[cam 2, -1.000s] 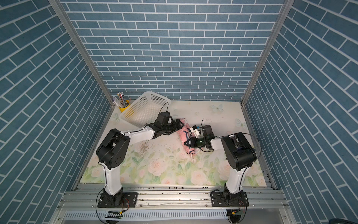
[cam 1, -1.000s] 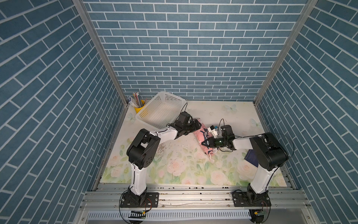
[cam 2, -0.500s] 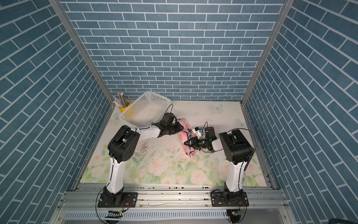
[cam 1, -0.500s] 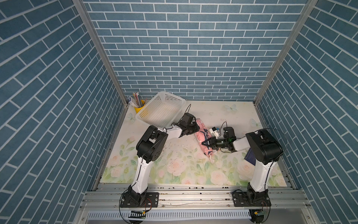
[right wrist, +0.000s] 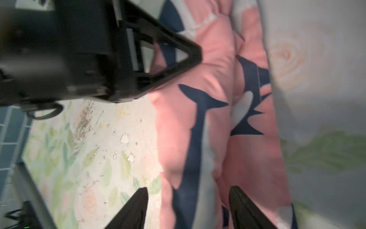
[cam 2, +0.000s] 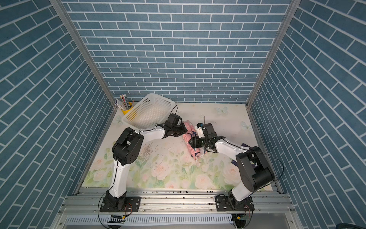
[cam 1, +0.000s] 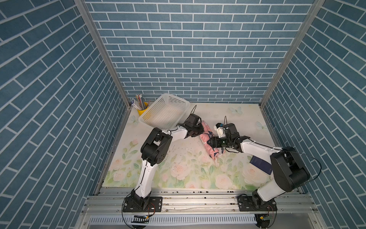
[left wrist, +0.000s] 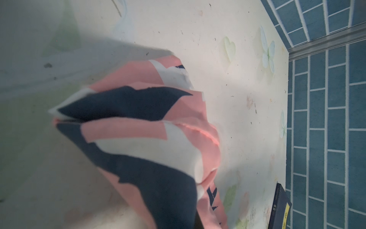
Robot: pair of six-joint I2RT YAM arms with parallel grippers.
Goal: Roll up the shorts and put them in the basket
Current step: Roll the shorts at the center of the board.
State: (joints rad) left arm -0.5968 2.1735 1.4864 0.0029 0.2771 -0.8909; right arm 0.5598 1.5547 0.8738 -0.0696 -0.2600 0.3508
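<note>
The shorts [cam 1: 210,145], salmon-pink with navy and white shark shapes, lie as a loose roll in the middle of the floral mat, seen in both top views [cam 2: 190,139]. My left gripper [cam 1: 200,129] is shut on the roll's far end. In the left wrist view the fabric [left wrist: 148,128] fills the middle of the picture and hides the jaws. My right gripper [cam 1: 211,143] stands open at the roll's middle. In the right wrist view its fingertips [right wrist: 142,195] straddle the cloth [right wrist: 198,123], with the left gripper's black finger [right wrist: 194,53] lying on the roll beyond.
A white mesh basket [cam 1: 166,115] stands tilted at the back left, just behind my left wrist. A yellow cup of pencils [cam 1: 142,109] sits in the back left corner. A dark blue book [cam 1: 260,165] lies on the mat beside my right arm. Brick-patterned walls enclose three sides.
My left gripper has shut on the far end of the shorts. My right gripper, shut on the roll before, has opened its jaws around it.
</note>
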